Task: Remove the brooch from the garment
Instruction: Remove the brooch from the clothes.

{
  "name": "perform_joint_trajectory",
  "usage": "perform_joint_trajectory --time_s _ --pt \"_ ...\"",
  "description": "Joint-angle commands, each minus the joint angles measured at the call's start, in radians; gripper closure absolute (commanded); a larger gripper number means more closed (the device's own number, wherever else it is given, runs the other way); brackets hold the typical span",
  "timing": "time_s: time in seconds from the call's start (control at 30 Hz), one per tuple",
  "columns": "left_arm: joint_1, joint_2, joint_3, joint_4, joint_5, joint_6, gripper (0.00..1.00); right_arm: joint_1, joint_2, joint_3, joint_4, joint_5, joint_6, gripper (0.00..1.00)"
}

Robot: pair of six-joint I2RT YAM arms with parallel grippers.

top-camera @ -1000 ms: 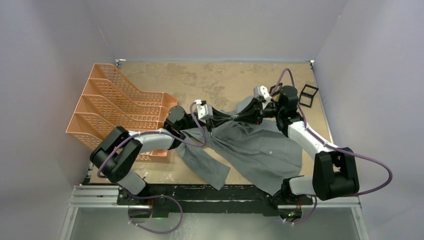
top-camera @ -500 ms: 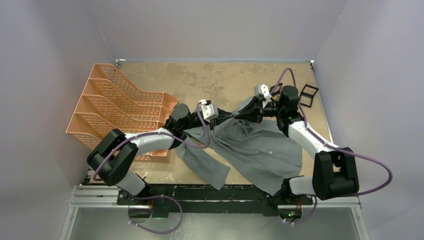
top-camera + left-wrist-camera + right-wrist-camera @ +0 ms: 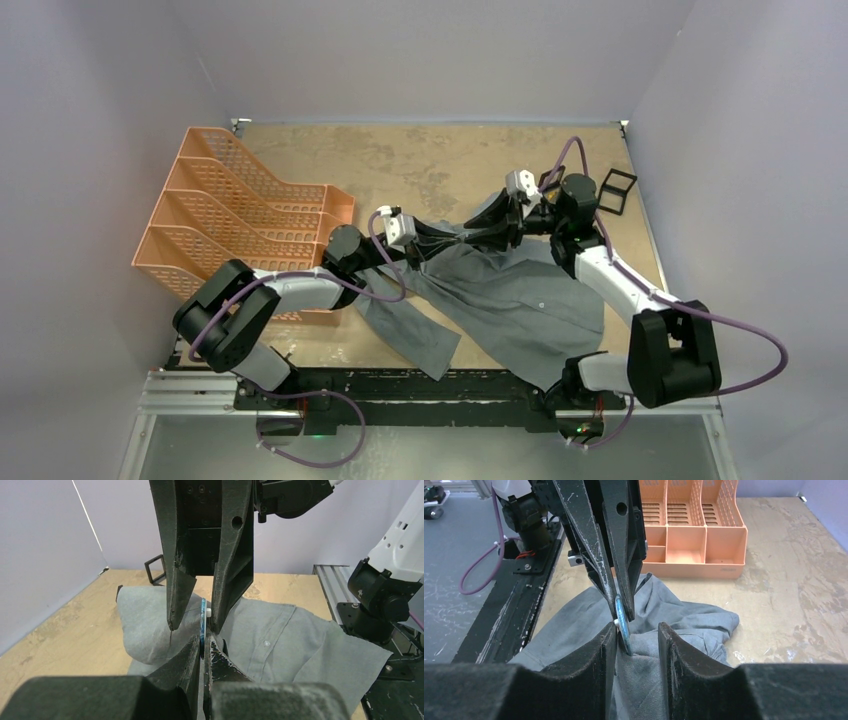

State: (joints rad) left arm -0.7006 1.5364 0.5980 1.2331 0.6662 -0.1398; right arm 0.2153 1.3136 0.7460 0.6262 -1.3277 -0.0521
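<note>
The grey garment (image 3: 520, 295) lies crumpled on the table, with one fold lifted between the two grippers. The brooch (image 3: 202, 620), a thin blue disc with a white stud, stands edge-on against that fold. My left gripper (image 3: 202, 647) is shut on its lower edge. The right gripper (image 3: 636, 635) is open, astride the lifted cloth (image 3: 644, 675), with the brooch (image 3: 622, 625) close to its left finger. In the top view the left gripper (image 3: 452, 240) and right gripper (image 3: 482, 238) meet tip to tip, and the brooch is hidden there.
An orange mesh file tray (image 3: 240, 225) stands at the left; the right wrist view shows this tray (image 3: 684, 535) beyond the garment. A small black wire frame (image 3: 617, 190) sits at the far right by the wall. Walls close in on three sides.
The right gripper has opened its jaws. The left arm swung a little right, then drew back left, still shut on the brooch.
</note>
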Motion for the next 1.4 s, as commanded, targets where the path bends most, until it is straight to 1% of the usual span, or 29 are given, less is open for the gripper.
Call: perform_joint_trajectory --time_s 0.0,0.23,0.33,0.5,0.8,1.03,1.37 --pt "0.004 -0.043 -0.007 0.106 0.032 -0.046 1.0 -0.013 -0.034 -0.008 0.083 0.001 0.041 0.62" --pt "0.004 -0.065 -0.013 0.112 0.024 -0.059 1.0 -0.016 -0.036 -0.017 0.095 -0.027 0.037 0.63" --pt "0.004 -0.059 -0.014 0.138 0.032 -0.077 1.0 -0.015 -0.034 -0.018 0.115 -0.032 0.043 0.65" --pt "0.005 -0.045 -0.003 0.155 0.045 -0.092 1.0 -0.016 -0.034 -0.031 0.196 -0.049 0.127 0.66" --pt "0.005 -0.033 0.004 0.155 0.05 -0.093 1.0 -0.016 -0.042 -0.044 0.29 -0.067 0.2 0.66" --pt "0.003 -0.011 0.007 0.181 0.051 -0.108 1.0 -0.016 -0.029 -0.079 0.475 -0.063 0.349 0.65" --pt "-0.001 -0.004 0.012 0.185 0.034 -0.112 1.0 -0.016 -0.017 -0.092 0.553 -0.05 0.4 0.62"
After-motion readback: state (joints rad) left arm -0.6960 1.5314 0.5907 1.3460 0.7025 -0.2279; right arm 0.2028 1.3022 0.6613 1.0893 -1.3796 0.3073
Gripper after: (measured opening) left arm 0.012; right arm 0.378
